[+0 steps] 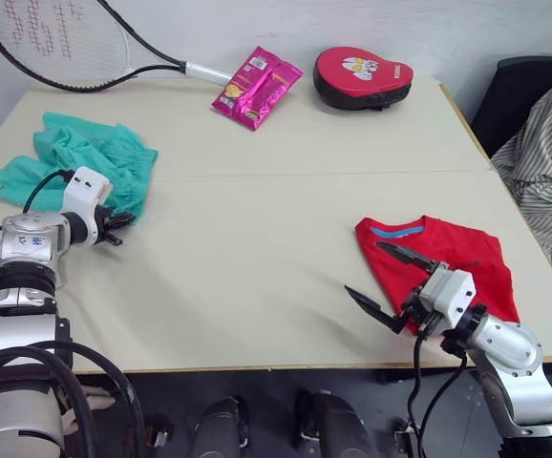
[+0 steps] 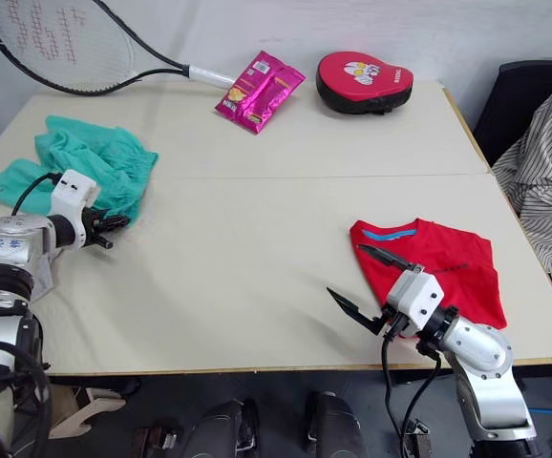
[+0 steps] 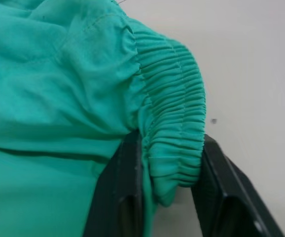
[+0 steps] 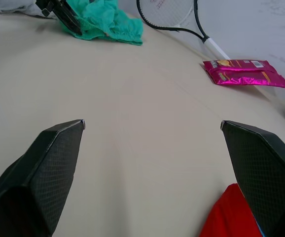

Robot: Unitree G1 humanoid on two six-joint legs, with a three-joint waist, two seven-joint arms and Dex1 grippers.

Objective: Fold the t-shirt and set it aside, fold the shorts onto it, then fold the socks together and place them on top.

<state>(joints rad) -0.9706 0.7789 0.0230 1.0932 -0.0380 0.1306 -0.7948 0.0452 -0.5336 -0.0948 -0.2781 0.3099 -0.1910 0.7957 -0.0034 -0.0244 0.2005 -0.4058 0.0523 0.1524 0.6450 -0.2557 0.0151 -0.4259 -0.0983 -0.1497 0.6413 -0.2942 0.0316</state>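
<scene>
The red t-shirt point(image 1: 443, 262) lies folded near the table's front right edge, its blue neck trim facing the middle. My right gripper point(image 1: 364, 267) hovers open at the shirt's left edge with nothing between its fingers point(image 4: 58, 148). The teal shorts point(image 1: 85, 157) sit crumpled at the table's left side. My left gripper point(image 1: 114, 229) is at their near right corner. It is closing on the gathered waistband point(image 3: 174, 113), which is bunched between the two black fingers point(image 3: 127, 192). A bit of light grey fabric point(image 2: 39, 275) shows under my left forearm; I cannot tell whether it is the socks.
A tennis racket point(image 1: 56, 38) lies across the far left corner. A pink snack packet point(image 1: 255, 86) and a red oval pad point(image 1: 362, 76) sit along the far edge. A striped shirt point(image 1: 548, 162) lies over a black chair point(image 1: 520, 91) at the right.
</scene>
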